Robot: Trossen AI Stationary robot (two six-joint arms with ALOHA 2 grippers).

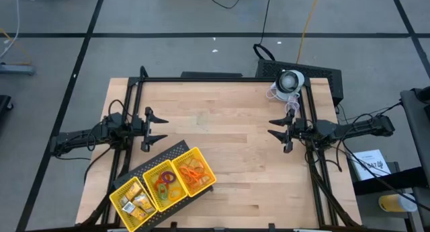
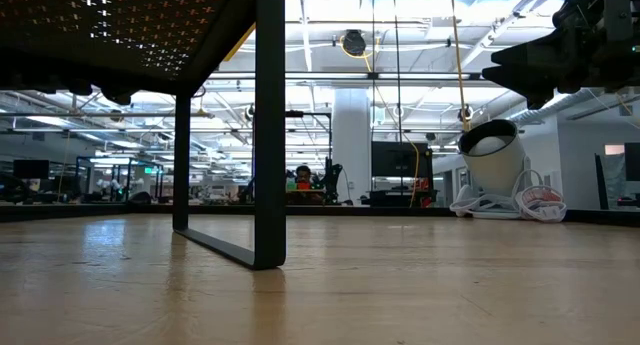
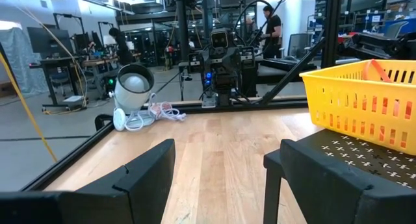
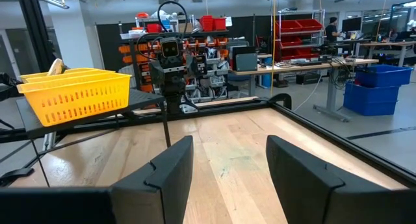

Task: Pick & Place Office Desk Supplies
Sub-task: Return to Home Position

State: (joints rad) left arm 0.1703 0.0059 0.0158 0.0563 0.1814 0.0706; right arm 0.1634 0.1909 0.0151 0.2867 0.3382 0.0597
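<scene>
Left pincer (image 1: pixel 162 128) and right pincer (image 1: pixel 272 127) hang wide, empty, at opposite surface (image 1: pixel 228 158) edges: homing step, apparently only parking remains.

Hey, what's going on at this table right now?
Nothing is being handled. The left gripper and right gripper hover open and empty at opposite sides of the table. The supplies lie sorted in the yellow tray on its black shelf: gold blocks, coloured rings and orange rubber bands, each in its own compartment.
</scene>
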